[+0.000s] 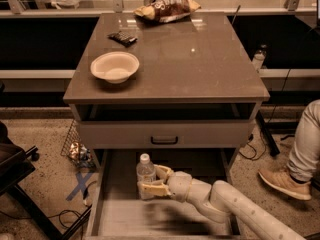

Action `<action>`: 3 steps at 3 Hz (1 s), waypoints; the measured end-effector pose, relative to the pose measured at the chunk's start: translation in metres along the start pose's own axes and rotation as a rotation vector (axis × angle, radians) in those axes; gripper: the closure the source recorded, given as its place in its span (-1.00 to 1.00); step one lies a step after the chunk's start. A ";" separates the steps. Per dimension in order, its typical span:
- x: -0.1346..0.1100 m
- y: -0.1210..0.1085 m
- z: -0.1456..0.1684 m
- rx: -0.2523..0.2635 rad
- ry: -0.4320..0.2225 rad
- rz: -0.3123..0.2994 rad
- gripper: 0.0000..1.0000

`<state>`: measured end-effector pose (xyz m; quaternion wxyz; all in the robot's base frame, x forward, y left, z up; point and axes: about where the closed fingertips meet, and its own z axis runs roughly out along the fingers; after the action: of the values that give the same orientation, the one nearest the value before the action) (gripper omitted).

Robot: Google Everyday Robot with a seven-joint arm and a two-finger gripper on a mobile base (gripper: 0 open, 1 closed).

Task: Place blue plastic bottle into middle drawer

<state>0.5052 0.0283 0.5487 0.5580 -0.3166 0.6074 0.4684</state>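
The blue plastic bottle (pixel 145 174), clear with a white cap, stands upright inside the open middle drawer (pixel 118 217), toward its back left. My gripper (pixel 154 180) reaches in from the lower right on a pale arm. Its fingers (pixel 152 188) close around the bottle's lower body, one in front and one behind. The bottle's base is at or just above the drawer's pale floor; contact cannot be told.
A closed drawer front with a black handle (pixel 164 140) sits above the open drawer. On the tabletop (pixel 200 69) are a white bowl (pixel 115 67), a brown-and-white snack bag (pixel 166 8) and a small dark packet (pixel 123 37). A person's leg and shoe (pixel 286 183) are at right.
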 end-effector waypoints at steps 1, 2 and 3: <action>0.045 -0.010 0.018 -0.072 -0.002 0.038 1.00; 0.075 -0.022 0.027 -0.159 0.036 0.049 1.00; 0.087 -0.034 0.029 -0.205 0.079 0.033 1.00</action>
<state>0.5318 0.0549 0.4581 0.4906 -0.3799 0.5830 0.5245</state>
